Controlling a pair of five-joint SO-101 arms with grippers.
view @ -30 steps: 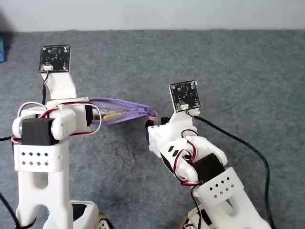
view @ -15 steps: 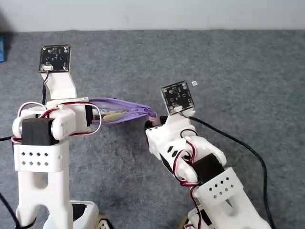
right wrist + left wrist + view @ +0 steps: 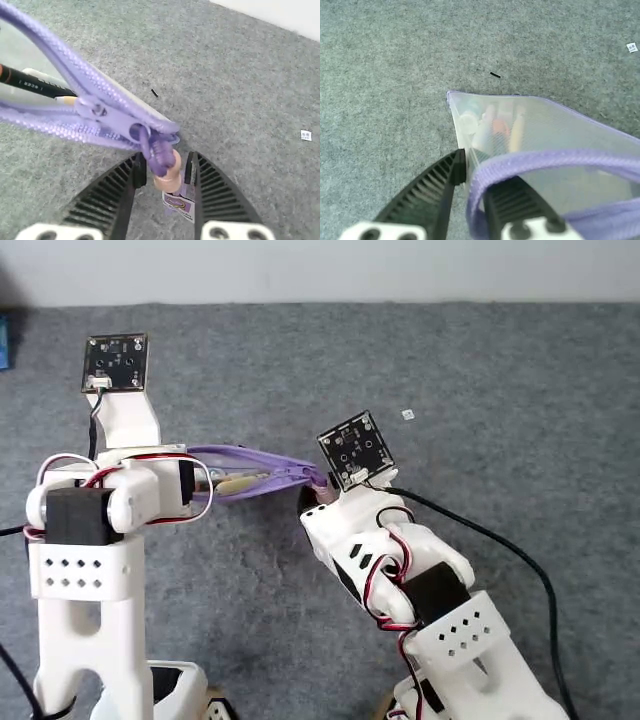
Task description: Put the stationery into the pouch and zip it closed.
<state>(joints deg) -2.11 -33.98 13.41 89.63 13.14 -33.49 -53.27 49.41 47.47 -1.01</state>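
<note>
The mesh pouch with purple zip bands is held above the grey carpeted table between the two arms. The left gripper is at one end of the pouch, jaws clenched on the purple zip band there. The stationery sits inside the pouch, showing through the mesh (pens or markers, standing on end toward that corner). At the pouch's other end the right gripper has its jaws part open around the zipper pull, a purple cord with a peach bead. Beside the pull the zip bands spread apart, and a dark pencil shows between them. A small white tag lies apart from the pouch.
</note>
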